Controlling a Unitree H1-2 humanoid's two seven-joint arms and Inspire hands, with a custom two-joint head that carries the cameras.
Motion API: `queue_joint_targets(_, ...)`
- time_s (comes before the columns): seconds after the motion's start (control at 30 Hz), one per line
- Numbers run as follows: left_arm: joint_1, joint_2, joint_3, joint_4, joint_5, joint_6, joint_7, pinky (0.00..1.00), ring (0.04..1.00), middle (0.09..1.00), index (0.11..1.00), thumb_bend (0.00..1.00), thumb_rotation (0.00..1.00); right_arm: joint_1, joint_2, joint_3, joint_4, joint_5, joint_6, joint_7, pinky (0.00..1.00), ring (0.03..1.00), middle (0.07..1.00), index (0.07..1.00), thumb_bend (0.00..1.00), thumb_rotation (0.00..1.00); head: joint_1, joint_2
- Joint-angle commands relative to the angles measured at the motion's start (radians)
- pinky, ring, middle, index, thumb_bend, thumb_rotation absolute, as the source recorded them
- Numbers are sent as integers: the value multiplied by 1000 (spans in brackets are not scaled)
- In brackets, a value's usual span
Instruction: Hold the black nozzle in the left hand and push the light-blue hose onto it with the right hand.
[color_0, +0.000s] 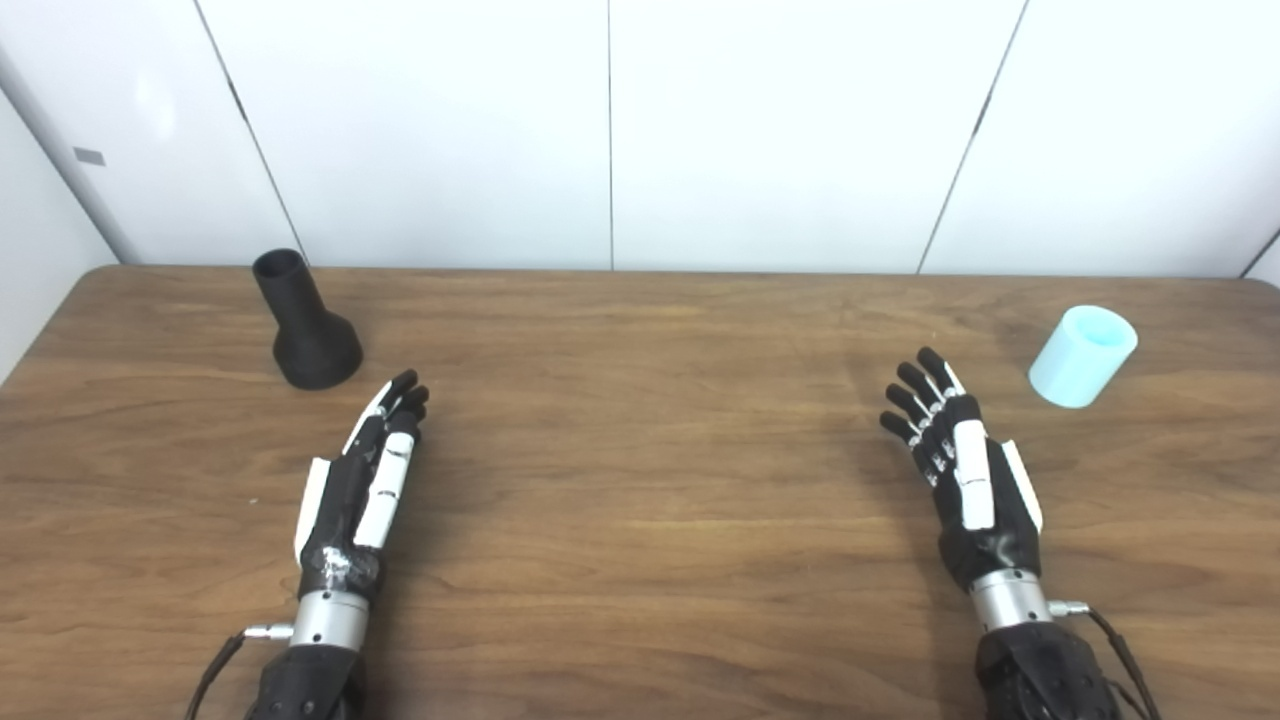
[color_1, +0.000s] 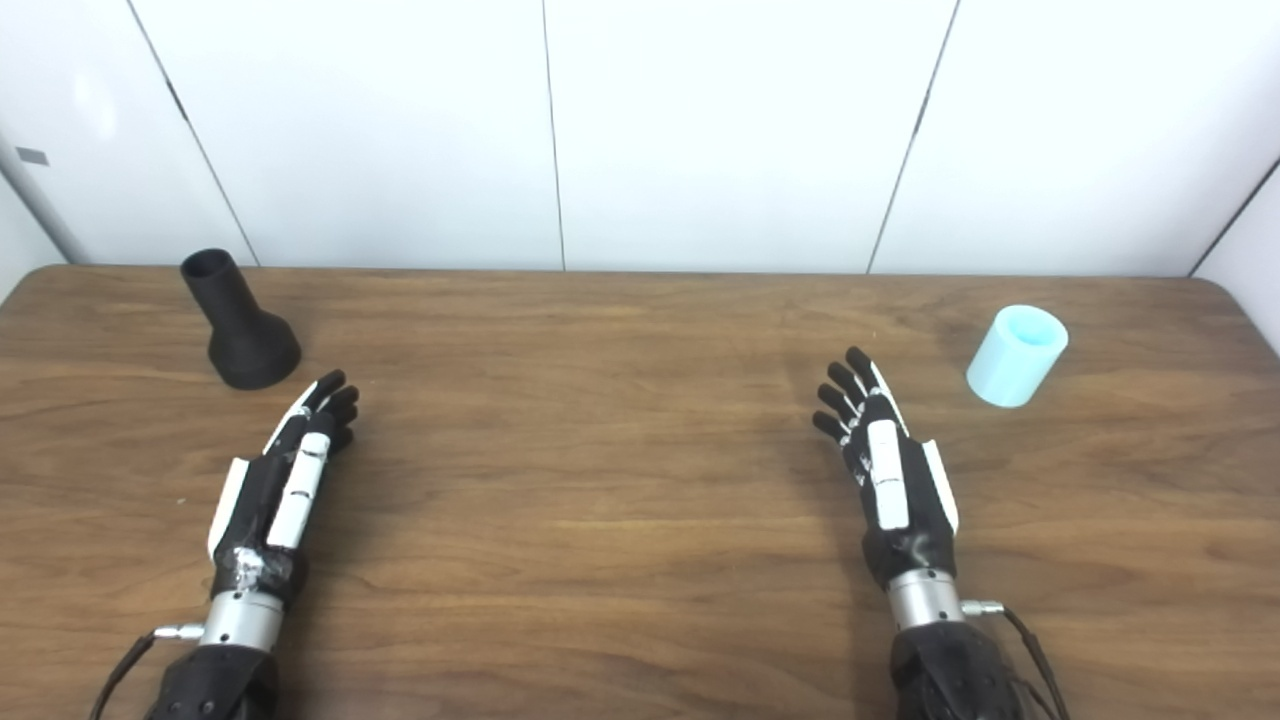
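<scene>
The black nozzle (color_0: 305, 325) stands upright on its wide base at the back left of the wooden table (color_0: 640, 480), narrow open end up. The light-blue hose piece (color_0: 1083, 356), a short tube, stands at the back right, tilted a little. My left hand (color_0: 365, 480) is open and empty, fingers stretched out, just in front and to the right of the nozzle, apart from it. My right hand (color_0: 960, 465) is open and empty, fingers spread, in front and to the left of the hose, apart from it.
White wall panels (color_0: 610, 130) rise right behind the table's back edge. The table's rounded back corners show at left and right. Thin cables run from both wrists at the bottom edge.
</scene>
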Motion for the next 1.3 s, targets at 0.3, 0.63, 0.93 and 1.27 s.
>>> queue_joint_targets(0.3,46,-60,-28,39,40,-1,38,958,919,896,918,348,779,66,-35,-24,104,39,-48,45,897,929,946,962,495,1000,150,-65)
queue_joint_targets(0.63,34,-62,-68,81,144,-34,63,908,907,886,917,365,713,44,-55,-45,183,85,-109,78,917,947,953,977,470,1000,267,-145)
queue_joint_targets(0.93,31,-75,-74,103,192,-44,90,886,884,879,911,338,551,43,-55,-47,184,106,-87,85,866,918,937,965,577,976,275,-169)
queue_joint_targets(1.27,30,-112,-18,88,159,-49,143,750,786,810,868,516,306,51,-49,-41,161,88,-81,76,818,886,908,936,612,944,244,-139)
